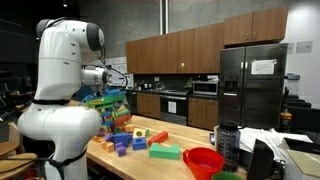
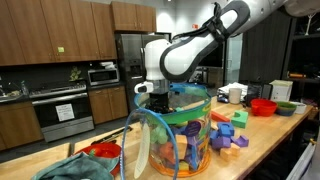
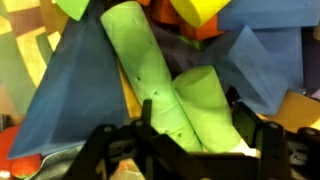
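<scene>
Clear plastic jar (image 2: 152,140) holds coloured blocks (image 2: 197,150); end effector (image 3: 205,142) astride green cylinder (image 3: 205,100).

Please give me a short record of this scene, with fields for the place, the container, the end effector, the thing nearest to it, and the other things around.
place: kitchen, wooden counter
container: clear jar full of coloured blocks
end effector: at the jar's mouth, jaws on either side of the short green block; grip cannot be told
beside it: long green block, blue pieces, yellow block
on counter: loose blocks, red bowl
</scene>
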Robot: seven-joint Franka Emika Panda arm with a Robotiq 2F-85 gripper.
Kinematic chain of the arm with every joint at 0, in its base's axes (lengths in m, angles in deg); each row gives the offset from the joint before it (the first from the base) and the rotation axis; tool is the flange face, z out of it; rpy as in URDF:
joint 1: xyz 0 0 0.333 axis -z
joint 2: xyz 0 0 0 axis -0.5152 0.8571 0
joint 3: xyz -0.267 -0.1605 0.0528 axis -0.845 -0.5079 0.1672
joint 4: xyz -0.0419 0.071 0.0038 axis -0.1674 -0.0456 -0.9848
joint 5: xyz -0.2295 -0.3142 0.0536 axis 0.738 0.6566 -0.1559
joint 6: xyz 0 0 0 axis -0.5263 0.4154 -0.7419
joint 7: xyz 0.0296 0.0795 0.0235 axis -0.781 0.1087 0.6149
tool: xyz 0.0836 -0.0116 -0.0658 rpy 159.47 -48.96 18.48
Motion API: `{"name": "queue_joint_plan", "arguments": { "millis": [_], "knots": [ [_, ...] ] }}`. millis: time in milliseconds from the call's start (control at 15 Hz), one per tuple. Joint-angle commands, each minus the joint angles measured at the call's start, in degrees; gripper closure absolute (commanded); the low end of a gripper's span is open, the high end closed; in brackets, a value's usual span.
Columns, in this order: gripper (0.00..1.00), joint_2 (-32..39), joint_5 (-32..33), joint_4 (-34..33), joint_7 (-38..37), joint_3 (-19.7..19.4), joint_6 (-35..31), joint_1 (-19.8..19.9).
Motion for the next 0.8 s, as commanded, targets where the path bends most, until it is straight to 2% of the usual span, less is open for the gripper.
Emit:
{"name": "queue_joint_plan", "arguments": {
  "millis": [0, 200, 267, 333, 400, 467, 733],
  "knots": [
    [0.49, -0.08, 1.75, -0.77, -0.37, 0.08, 1.74, 0.16],
    [0.63, -0.68, 1.49, -1.2, -0.28, 0.08, 3.53, 0.19],
    [0.71, -0.96, 1.16, -1.14, -0.29, 0.18, 4.13, 0.14],
    [0.41, -1.16, 0.75, -1.04, -0.29, 0.23, 4.51, 0.17],
    [0.34, -1.25, 0.3, -0.92, -0.22, 0.28, 4.77, 0.22],
    [0.59, -0.34, 0.23, -1.62, -0.11, 0.29, 3.56, 0.19],
    [0.36, -0.34, 0.22, -1.55, -0.12, 0.36, 4.37, 0.17]
  ]
}}
